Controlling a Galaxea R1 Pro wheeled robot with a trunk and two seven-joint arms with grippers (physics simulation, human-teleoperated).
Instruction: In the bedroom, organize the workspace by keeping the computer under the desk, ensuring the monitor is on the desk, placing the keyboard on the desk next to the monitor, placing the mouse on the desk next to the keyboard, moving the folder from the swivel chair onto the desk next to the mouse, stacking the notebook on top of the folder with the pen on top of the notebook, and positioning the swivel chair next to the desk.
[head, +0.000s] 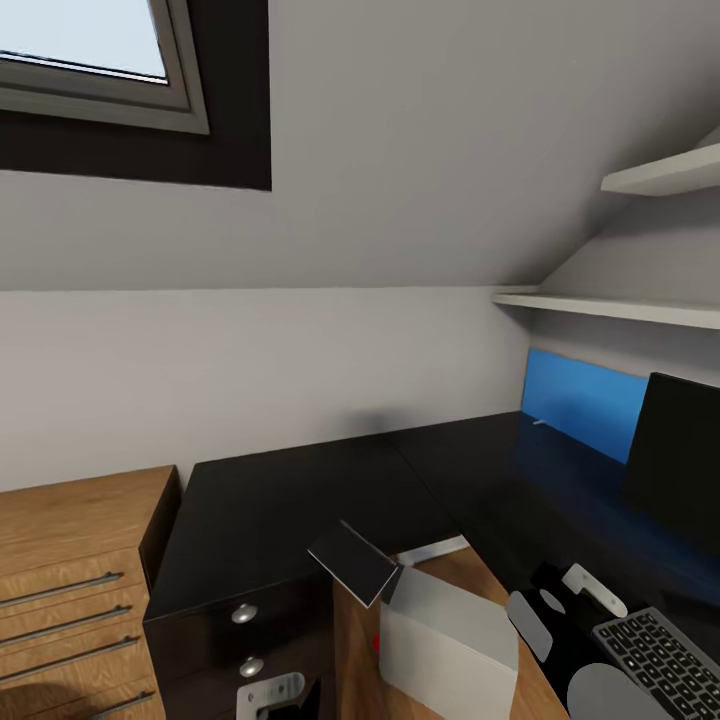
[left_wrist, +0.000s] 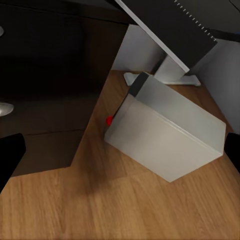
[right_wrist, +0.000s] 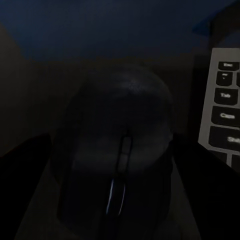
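Closest to the right wrist camera, the mouse (right_wrist: 117, 155) sits between the dark blurred fingers (right_wrist: 25, 185) of the right gripper (right_wrist: 117, 210), which stand on either side of it; whether they actually press on it cannot be told from this dim picture. The mouse rests on the glossy black desk (head: 290, 510), just beside the left end of the keyboard (right_wrist: 222, 110), whose Tab and Caps keys can be read. In the head view the right arm's grey and white links reach down at the bottom right, next to the keyboard (head: 665, 655), which lies on the desk near the front edge. The left gripper (left_wrist: 120, 160) hangs released over the wooden floor (left_wrist: 100, 210), its two black fingertips (left_wrist: 10, 155) wide apart at the edges of the left wrist view with nothing between them. Just beyond it the computer (left_wrist: 165, 132) stands on the floor, turned at an angle, a red dot at its lower corner, beside the black drawer unit (left_wrist: 45, 100) and in front of the white desk leg (left_wrist: 167, 67). The head view shows the same computer (head: 450, 630) low in the gap of the L-shaped desk, partly under its edge, with a thin grey notebook (head: 352, 562) tilted above it at the desk's inner corner. To the left stands a wooden chest of drawers (head: 70, 590). Farther right on the desk the monitor (head: 680, 465) stands upright near a blue wall panel (head: 580, 400), with white shelves (head: 620, 305) above and a skylight window (head: 90, 60) at the upper left.
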